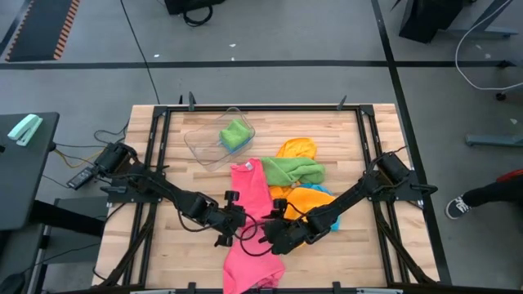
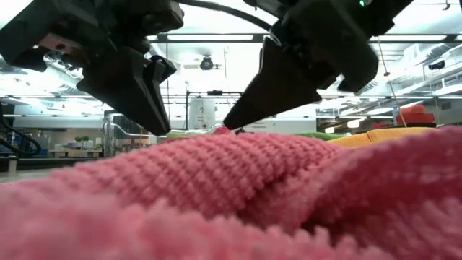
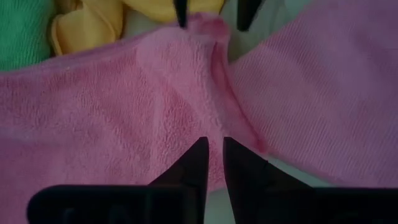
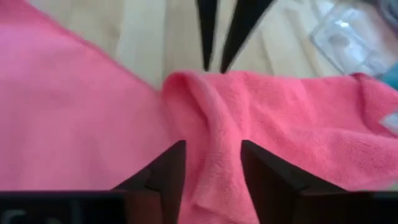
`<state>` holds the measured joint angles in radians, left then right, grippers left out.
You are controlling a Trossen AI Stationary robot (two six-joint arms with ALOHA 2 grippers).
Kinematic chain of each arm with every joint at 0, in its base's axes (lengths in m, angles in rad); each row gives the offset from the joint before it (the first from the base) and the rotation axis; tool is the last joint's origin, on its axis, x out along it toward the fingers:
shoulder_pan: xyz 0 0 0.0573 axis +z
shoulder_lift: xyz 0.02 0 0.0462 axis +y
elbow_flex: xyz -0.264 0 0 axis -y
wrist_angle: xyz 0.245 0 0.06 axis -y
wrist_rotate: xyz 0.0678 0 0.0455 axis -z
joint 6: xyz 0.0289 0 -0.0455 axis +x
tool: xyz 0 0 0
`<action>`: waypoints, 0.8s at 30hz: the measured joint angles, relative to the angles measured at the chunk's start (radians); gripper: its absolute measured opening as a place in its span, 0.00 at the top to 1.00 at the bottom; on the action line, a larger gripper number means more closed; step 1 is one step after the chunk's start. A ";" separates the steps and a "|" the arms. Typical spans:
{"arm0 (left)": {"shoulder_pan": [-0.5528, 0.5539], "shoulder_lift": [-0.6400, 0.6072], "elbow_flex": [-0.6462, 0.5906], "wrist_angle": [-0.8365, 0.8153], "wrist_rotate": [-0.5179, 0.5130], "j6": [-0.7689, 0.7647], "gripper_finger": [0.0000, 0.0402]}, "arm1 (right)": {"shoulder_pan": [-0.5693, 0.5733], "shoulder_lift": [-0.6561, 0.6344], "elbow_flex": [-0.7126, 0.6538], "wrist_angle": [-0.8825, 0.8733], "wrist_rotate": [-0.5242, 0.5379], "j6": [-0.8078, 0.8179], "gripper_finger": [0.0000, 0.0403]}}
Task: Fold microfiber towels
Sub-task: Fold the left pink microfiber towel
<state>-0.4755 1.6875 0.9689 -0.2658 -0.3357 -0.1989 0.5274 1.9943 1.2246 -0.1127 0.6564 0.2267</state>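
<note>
A pink microfiber towel (image 1: 249,192) lies along the table's middle and is bunched into a raised ridge (image 4: 211,106) between my two grippers. My left gripper (image 3: 213,148) comes from the table's left and is shut on one end of that ridge. My right gripper (image 4: 213,149) faces it from the right, open, with one finger on either side of the ridge's other end (image 3: 208,28). A green towel (image 1: 292,170) and orange towels (image 1: 315,200) lie just beyond, to the right of the pink one. My left gripper pinches the raised fold of the pink towel (image 3: 214,132) between its two fingers, at the towel's left edge (image 4: 208,78). The fingers slant down from the table's left. The towel's ends rest on the table, and the cloth is slack. My right gripper's fingers (image 4: 171,168) stand beside the fold; whether they touch it, I cannot tell.
A clear plastic tub (image 1: 204,143) holding a green towel (image 1: 235,132) stands at the far left-middle. Another orange towel (image 1: 296,149) lies behind the green one. Bare wood shows at the near left (image 1: 163,245) and near right (image 1: 359,253).
</note>
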 joint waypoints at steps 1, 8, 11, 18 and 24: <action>0.000 0.000 0.000 -0.001 0.000 0.000 0.87 | 0.005 0.007 0.000 0.006 0.017 -0.001 0.54; 0.004 -0.001 0.000 0.006 0.000 0.001 0.89 | 0.019 0.075 0.060 0.019 0.091 -0.042 0.47; 0.008 -0.001 0.000 0.001 0.000 0.001 0.89 | 0.018 0.130 0.128 -0.025 0.129 -0.062 0.47; 0.007 -0.001 0.000 -0.031 0.000 -0.018 0.89 | 0.007 0.165 0.182 -0.152 0.197 -0.002 0.47; 0.007 -0.001 0.000 -0.041 0.000 -0.026 0.90 | 0.012 0.172 0.177 -0.277 0.186 0.064 0.47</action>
<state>-0.4686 1.6867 0.9688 -0.3067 -0.3359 -0.2249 0.5392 2.1666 1.4017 -0.3893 0.8424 0.2908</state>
